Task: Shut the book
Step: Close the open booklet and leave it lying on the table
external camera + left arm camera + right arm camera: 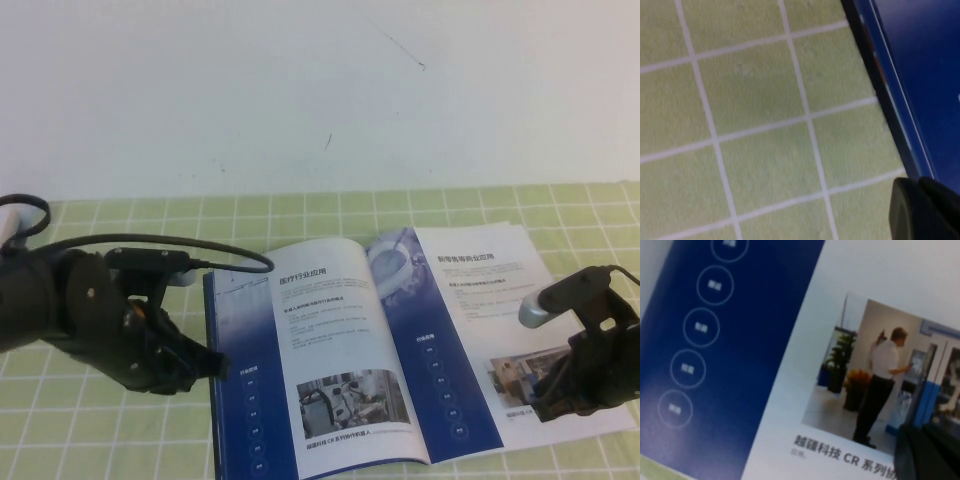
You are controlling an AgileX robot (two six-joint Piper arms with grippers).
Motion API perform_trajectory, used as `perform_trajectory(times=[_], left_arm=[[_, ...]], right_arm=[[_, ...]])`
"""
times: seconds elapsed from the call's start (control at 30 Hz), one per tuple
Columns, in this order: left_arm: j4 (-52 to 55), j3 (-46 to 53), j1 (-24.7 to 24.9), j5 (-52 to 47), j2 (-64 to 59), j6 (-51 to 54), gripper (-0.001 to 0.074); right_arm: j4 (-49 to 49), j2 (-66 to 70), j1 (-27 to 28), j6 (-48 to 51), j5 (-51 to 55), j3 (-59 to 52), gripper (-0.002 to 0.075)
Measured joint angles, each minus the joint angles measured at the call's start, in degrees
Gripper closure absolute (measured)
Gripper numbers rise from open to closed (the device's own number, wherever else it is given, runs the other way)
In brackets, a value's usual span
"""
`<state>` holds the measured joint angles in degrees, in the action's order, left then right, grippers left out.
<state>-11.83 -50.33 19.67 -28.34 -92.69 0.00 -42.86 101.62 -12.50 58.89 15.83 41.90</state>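
Left end effector [210, 362]: you have it low at the book's [330, 330] left edge, touching or just beside it, cannot tell which. Whether it is released or clenched cannot be told.
Left arm: stretched low over the table [90, 430], pointing toward the book.
Right end effector [542, 405]: over the book's right page, at the lower photo. Grip state cannot be told.
Right arm: bent, reaching in past the book's right edge.
Book: open, pages up, flat on the table between your two arms.
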Motion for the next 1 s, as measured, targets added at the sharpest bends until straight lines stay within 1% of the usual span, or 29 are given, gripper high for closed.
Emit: perform_trajectory(times=[0.3,0.57,0.9,1.0], left_arm=[[3.6,-7.6,0.1,-1.5,-10.4,-2.2,0.0738],[4.9,-12.0,0.7,-3.9,-14.5,-3.2,0.0738],[6.5,-16.1,6.3,-5.3,-17.1,-3.2,0.0737],[3.6,-17.5,7.8,-5.9,-17.7,-3.2,0.0737]], right_arm=[[-2.1,1.7,0.0,0.1,0.0,1.0,0.0729],[-2.1,1.7,0.0,-0.6,0.0,1.0,0.0729],[-2.4,1.7,0.0,-0.6,0.0,1.0,0.0729],[-2.9,1.7,0.0,-0.6,0.0,1.0,0.0729]])
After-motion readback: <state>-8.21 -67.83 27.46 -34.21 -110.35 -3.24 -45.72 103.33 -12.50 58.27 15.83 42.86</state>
